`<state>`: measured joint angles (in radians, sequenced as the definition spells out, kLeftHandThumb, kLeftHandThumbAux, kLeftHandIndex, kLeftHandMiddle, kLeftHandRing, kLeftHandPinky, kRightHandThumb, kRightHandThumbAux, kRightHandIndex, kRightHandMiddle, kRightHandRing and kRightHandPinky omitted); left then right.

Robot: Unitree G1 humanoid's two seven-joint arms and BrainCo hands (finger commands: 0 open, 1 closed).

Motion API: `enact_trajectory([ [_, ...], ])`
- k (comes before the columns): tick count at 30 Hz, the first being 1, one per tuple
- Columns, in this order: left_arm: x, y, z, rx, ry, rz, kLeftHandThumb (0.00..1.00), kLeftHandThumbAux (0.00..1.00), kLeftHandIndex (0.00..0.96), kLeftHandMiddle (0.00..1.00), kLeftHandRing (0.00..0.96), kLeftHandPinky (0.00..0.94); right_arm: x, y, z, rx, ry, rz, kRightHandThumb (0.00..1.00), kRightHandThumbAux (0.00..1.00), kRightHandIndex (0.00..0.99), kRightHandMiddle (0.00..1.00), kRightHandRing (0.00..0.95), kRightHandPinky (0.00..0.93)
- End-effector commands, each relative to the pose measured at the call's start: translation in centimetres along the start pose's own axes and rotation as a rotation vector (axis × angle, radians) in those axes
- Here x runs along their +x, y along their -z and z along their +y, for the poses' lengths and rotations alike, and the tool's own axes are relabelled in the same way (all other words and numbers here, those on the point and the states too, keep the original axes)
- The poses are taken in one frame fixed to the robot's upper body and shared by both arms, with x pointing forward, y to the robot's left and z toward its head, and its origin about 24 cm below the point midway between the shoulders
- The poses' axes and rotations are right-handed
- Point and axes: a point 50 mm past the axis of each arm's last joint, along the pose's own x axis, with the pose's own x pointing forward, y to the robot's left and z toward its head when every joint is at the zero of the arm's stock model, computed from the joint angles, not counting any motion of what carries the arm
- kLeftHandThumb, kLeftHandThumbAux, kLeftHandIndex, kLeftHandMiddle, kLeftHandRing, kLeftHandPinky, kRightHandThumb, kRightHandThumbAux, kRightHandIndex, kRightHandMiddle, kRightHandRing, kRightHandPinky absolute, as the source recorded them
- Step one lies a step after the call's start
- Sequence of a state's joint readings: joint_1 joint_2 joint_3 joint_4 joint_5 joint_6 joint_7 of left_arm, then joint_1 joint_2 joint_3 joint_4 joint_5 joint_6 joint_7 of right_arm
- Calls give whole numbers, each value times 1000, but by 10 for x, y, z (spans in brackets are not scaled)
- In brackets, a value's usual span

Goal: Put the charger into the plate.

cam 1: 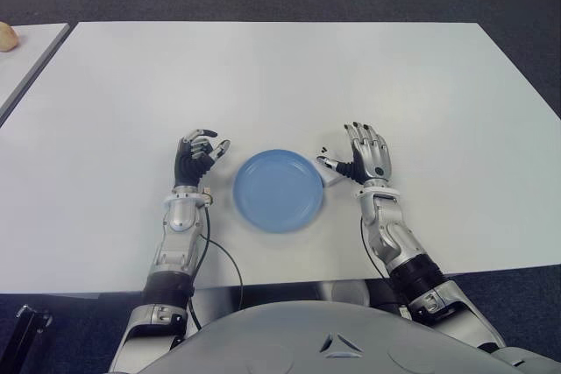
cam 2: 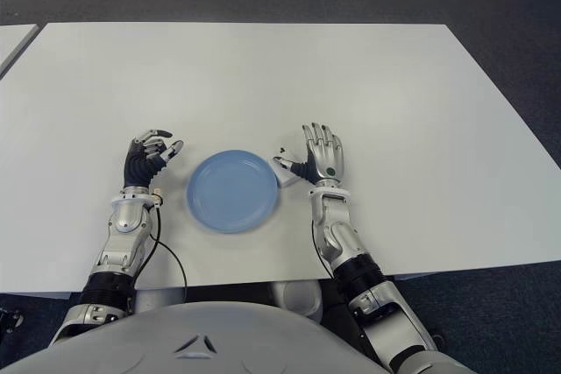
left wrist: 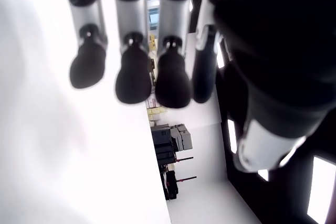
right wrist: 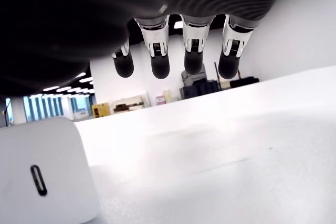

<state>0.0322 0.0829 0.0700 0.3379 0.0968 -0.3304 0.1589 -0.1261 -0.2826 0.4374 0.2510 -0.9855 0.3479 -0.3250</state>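
Right hand (cam 1: 366, 160) fingers (right wrist: 160, 66) extended and spread, grasping nothing, thumb reaching toward the small white rounded-corner plastic charger (right wrist: 44, 177) lying on the white table (cam 1: 280, 76) just beside the thumb, between that hand and the right rim of the round light-blue plate (cam 1: 279, 190). Charger flat on the tabletop with its slot-shaped port turned toward the right wrist camera, touching or very near the plate rim; whether actually touching cannot be told. Plate bare, so the task not yet done. Probably poised for a pinch: open hand set right beside the charger, palm low over the table, a short lift and a sideways carry left being all that the move should call for. Left hand (cam 1: 196, 157) showing left of the plate, fingers (left wrist: 134, 80) half curled and loose, holding nothing, likely kept out of the way. Both hands and plate toward the near edge of the table, around its middle. Nothing between charger and plate; only the raised plate rim to be cleared, with some risk of the smooth little block slipping from the fingertips. Farther off, a pale rounded object (cam 1: 7, 37) on a neighbouring surface by the far left corner, well apart and no obstacle; dark carpet beyond.
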Motion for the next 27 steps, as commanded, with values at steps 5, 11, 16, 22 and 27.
enact_trajectory([
  [5, -1, 3, 2, 5, -20, 17, 707, 721, 437, 782, 767, 755, -8, 11, 5, -122, -51, 45, 783, 313, 0, 0, 0, 0],
  [11, -1, 2, 2, 20, -25, 12, 707, 721, 437, 786, 772, 751, -9, 14, 1, -181, -58, 87, 785, 320, 0, 0, 0, 0],
  [16, -1, 1, 2, 18, -27, 9, 707, 721, 437, 790, 779, 763, -8, 17, -3, -231, -67, 119, 779, 318, 0, 0, 0, 0],
  [22, -1, 1, 3, 14, -29, 11, 707, 721, 437, 793, 783, 765, -8, 22, -6, -240, -76, 161, 779, 318, 0, 0, 0, 0],
  [27, -1, 1, 4, 13, -29, 7, 707, 721, 437, 788, 776, 756, -7, 24, -7, -229, -78, 185, 780, 318, 0, 0, 0, 0],
])
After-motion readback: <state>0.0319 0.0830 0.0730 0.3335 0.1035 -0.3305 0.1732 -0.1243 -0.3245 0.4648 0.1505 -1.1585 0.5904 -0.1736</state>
